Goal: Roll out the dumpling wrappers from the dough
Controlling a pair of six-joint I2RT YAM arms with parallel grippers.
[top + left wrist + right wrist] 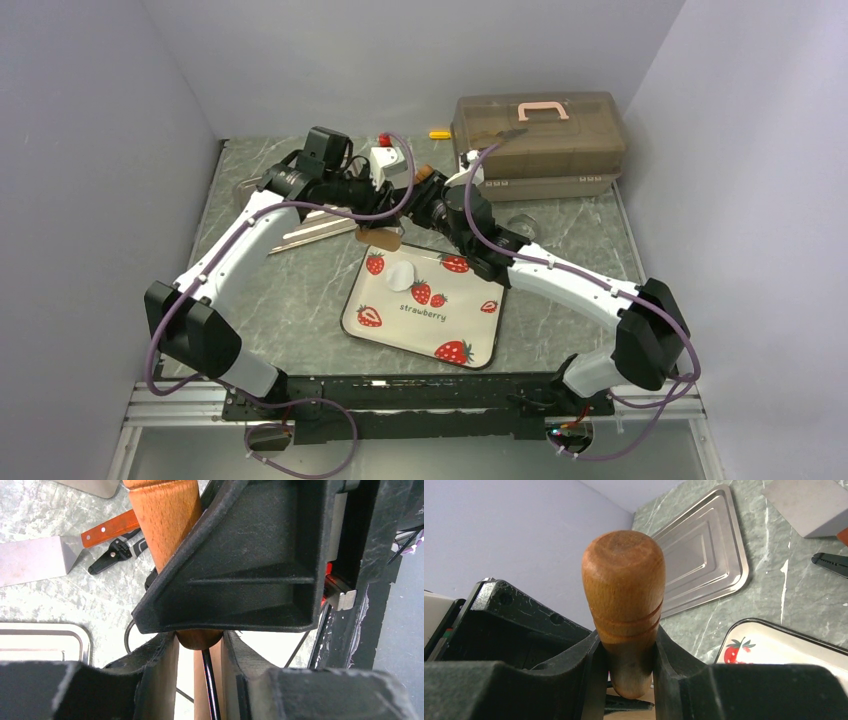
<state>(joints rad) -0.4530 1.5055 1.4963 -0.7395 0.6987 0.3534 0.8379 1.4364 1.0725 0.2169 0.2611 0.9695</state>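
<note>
A brown wooden roller point(624, 580) hangs in the air between my two grippers, above the far edge of the strawberry plate point(352, 322). My right gripper point(626, 642) is shut on the roller, with the rounded end sticking out past the fingers. In the left wrist view the roller point(165, 525) runs behind a right finger point(240, 565), and its tip sits pinched in my left gripper point(199, 641). From above, the left gripper point(385, 205) and right gripper point(435, 205) meet head-on. The dough point(400, 276), a small white lump, lies on the plate beneath them. No flat wrappers show.
A brown toolbox point(540, 135) stands at the back right. A metal tray point(704, 565) lies left of the plate, with a steel scraper point(35, 560), an orange-handled knife point(110, 527) and a black clip tool point(112, 555) nearby. A clear glass cup point(390, 158) is to the right of the grippers.
</note>
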